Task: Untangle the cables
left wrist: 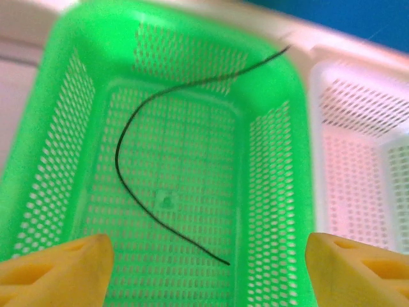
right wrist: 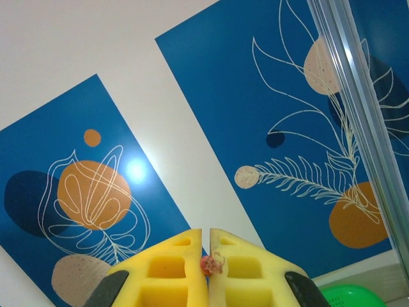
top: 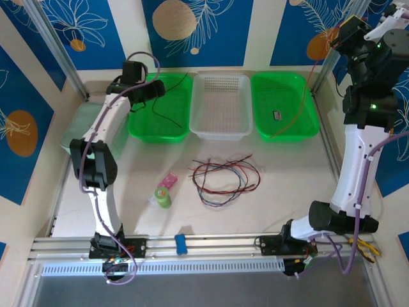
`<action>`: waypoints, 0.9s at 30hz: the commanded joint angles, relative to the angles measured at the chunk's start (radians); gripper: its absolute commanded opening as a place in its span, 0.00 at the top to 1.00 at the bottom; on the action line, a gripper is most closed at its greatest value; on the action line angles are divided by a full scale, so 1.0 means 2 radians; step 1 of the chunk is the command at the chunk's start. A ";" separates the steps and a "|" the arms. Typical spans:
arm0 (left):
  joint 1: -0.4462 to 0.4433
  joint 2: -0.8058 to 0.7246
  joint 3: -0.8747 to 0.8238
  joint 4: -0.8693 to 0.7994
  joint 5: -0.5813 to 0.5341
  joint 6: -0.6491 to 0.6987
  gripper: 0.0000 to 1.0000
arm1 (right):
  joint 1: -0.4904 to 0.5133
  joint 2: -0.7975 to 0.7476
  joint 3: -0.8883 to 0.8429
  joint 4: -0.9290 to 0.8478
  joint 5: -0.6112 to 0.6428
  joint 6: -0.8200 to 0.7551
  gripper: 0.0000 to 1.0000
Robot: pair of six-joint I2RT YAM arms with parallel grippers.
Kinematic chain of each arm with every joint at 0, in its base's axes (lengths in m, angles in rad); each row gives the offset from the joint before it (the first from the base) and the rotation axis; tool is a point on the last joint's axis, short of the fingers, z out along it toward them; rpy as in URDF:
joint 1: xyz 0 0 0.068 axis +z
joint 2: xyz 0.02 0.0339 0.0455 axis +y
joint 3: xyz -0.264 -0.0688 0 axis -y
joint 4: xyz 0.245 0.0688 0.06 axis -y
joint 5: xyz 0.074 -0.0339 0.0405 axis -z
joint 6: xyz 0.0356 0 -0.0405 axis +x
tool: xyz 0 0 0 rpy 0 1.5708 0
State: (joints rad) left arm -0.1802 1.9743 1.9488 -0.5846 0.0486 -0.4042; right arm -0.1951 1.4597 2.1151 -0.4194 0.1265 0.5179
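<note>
Top external view: the bench [top: 294,179] was bounded at the far side by three baskets in a row: the left green basket [top: 160,136], the white basket [top: 222,135] and the right green basket [top: 287,135]. An aluminium rail [top: 223,244] bounded the near edge. Bare bench surface lay on all sides of the bundle of cables [top: 223,178], which sat at the centre in loose black, red and blue-grey loops. A green tape roll [top: 163,197] and a pink item [top: 167,181] lay to the left of the bundle, apart from it.

Left wrist view: the left fingers [left wrist: 57,268] stood wide apart and held nothing, above the near end of the left green basket. One black cable [left wrist: 117,160] lay curved on the basket floor beyond the fingers, touching neither. Its far end ran up toward the far right corner of the rim.

Right wrist view: the right fingers [right wrist: 182,272] were pressed together, raised toward the wall panels, clamping the frayed end of an orange-red strand [right wrist: 212,263]. In the top external view this strand hung down into the right green basket.
</note>
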 commanded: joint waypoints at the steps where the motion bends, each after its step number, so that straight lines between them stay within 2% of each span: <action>1: -0.005 -0.059 -0.002 -0.005 -0.018 0.026 0.21 | 0.007 0.024 0.037 0.007 -0.003 -0.016 1.00; 10: -0.013 -0.146 -0.088 0.013 -0.016 0.033 0.19 | 0.015 0.116 0.161 -0.020 0.019 -0.037 1.00; 18: -0.027 -0.207 -0.169 0.030 -0.016 0.020 0.18 | 0.025 0.168 0.204 -0.010 0.044 -0.049 1.00; 23: -0.032 -0.246 -0.222 0.038 -0.016 0.010 0.18 | 0.028 0.173 0.183 -0.018 0.065 -0.058 1.00; 27: -0.035 -0.268 -0.253 0.040 -0.015 0.004 0.17 | 0.041 0.152 0.090 0.010 0.107 -0.086 1.00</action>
State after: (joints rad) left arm -0.2382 1.4792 1.4765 -0.5331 0.0242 -0.3763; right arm -0.1314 1.7908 2.3833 -0.4385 0.2581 0.3992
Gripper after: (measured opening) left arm 0.827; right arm 0.049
